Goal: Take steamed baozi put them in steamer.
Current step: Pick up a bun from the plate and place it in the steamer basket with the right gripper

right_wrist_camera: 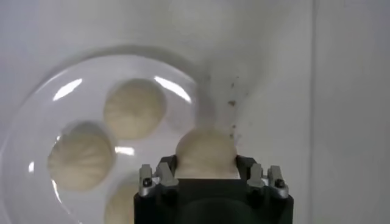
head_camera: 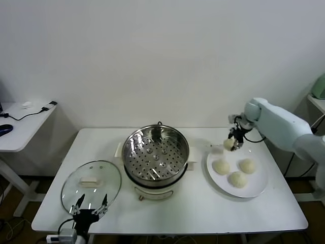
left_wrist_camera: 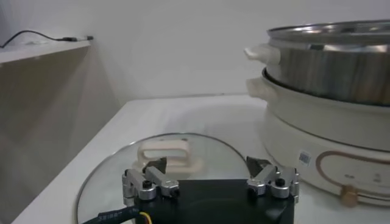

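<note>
The right gripper (head_camera: 230,143) holds one bun (head_camera: 229,144) clamped above the plate (head_camera: 256,187), where the wrist view shows three buns (right_wrist_camera: 134,109). The steamer (head_camera: 156,155) stands empty on the tabletop (head_camera: 203,208); the left gripper (head_camera: 89,207) hangs spread over the lid (left_wrist_camera: 109,176).

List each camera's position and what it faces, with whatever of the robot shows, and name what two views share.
Head view: high, looking forward and down at the table; both arms show.
Left wrist view: low above the glass lid, facing the steamer; open left gripper.
Right wrist view: looking down on the plate; right gripper holds a baozi.
Shared: head and right wrist views both show three baozi left on the plate.
</note>
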